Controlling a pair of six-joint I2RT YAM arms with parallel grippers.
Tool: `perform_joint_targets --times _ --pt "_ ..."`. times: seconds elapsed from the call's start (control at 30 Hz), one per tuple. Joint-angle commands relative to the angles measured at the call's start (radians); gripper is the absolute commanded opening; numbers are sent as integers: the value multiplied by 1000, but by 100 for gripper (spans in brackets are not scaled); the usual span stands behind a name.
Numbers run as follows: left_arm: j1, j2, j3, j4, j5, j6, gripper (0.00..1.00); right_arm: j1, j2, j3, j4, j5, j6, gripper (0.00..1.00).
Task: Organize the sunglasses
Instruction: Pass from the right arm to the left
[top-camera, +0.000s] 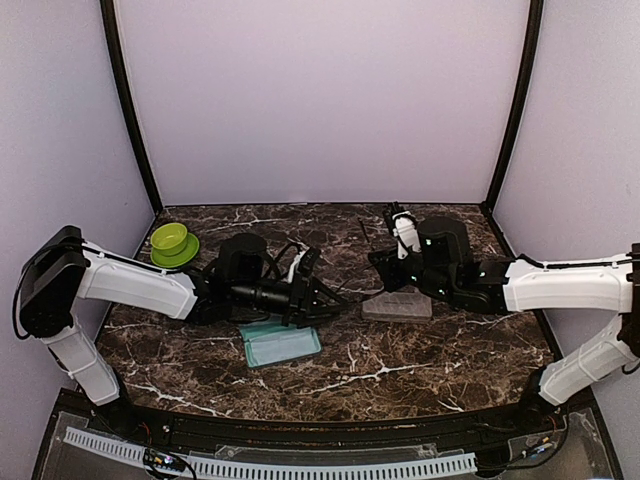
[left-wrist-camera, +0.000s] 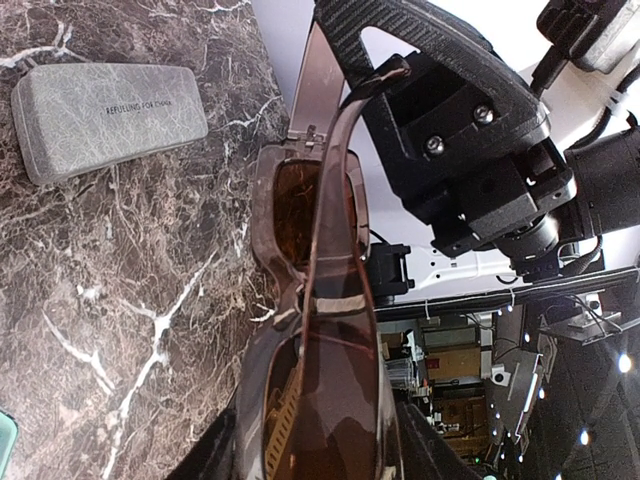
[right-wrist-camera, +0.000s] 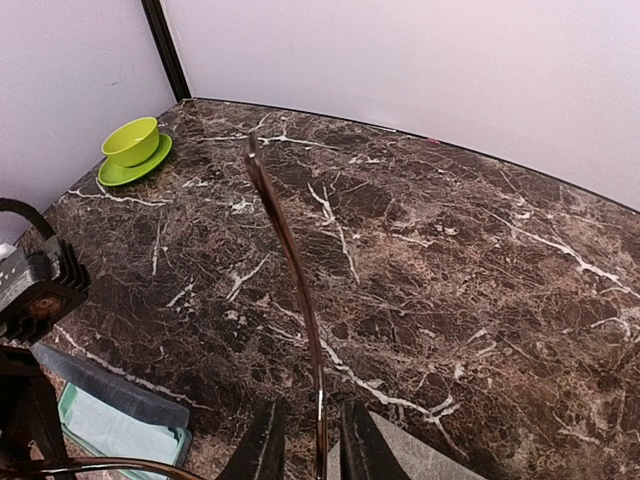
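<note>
The brown-lensed sunglasses (left-wrist-camera: 318, 215) are held off the marble table between my two grippers. My left gripper (left-wrist-camera: 320, 452) is shut on their front frame, one lens filling the space between its dark fingers (left-wrist-camera: 200, 465). In the top view this gripper (top-camera: 316, 294) hovers just beyond the open teal case (top-camera: 282, 344). One thin temple (right-wrist-camera: 290, 260) of the sunglasses runs up between the fingers (right-wrist-camera: 265, 445) of my right gripper (right-wrist-camera: 315, 448). Those jaws stand slightly apart, with a small gap on each side of the temple. The right gripper (top-camera: 378, 262) faces the left one.
A closed grey case (top-camera: 397, 306) lies under the right wrist and also shows in the left wrist view (left-wrist-camera: 105, 115). The teal case (right-wrist-camera: 110, 425) holds a light-blue cloth. A green bowl on a saucer (top-camera: 172, 240) stands at the back left, by the wall.
</note>
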Motion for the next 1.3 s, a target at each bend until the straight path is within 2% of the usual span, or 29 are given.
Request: perform_joint_targets --times 0.0,0.47,1.0,1.27 --pt "8 -13 16 30 7 16 0 10 -21 6 11 -1 -1 23" --pt "11 -20 11 -39 4 103 0 8 -39 52 -76 39 19 48" --pt "19 -48 -21 6 6 102 0 2 -64 86 -184 72 -16 50" --pt "30 -61 -16 -33 -15 171 0 -1 -137 55 -209 109 -14 51"
